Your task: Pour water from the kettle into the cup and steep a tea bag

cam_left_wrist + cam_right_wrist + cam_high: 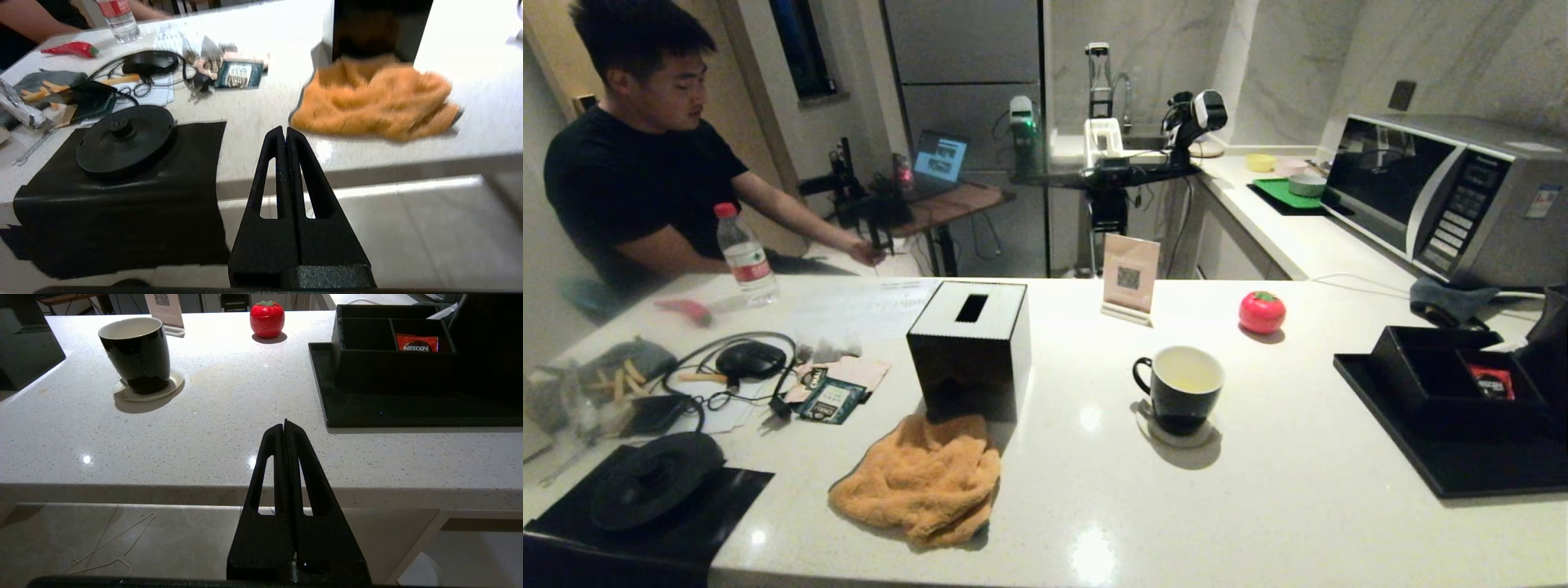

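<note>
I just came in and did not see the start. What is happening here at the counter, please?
Nothing is being handled right now. The left gripper and the right gripper are both shut and empty, held off the counter's near edge. The cup stands on a coaster mid-counter, with pale liquid inside. The kettle base on the left is bare, and no kettle can be made out with certainty. A person sits behind the counter, reaching toward equipment there.
</note>
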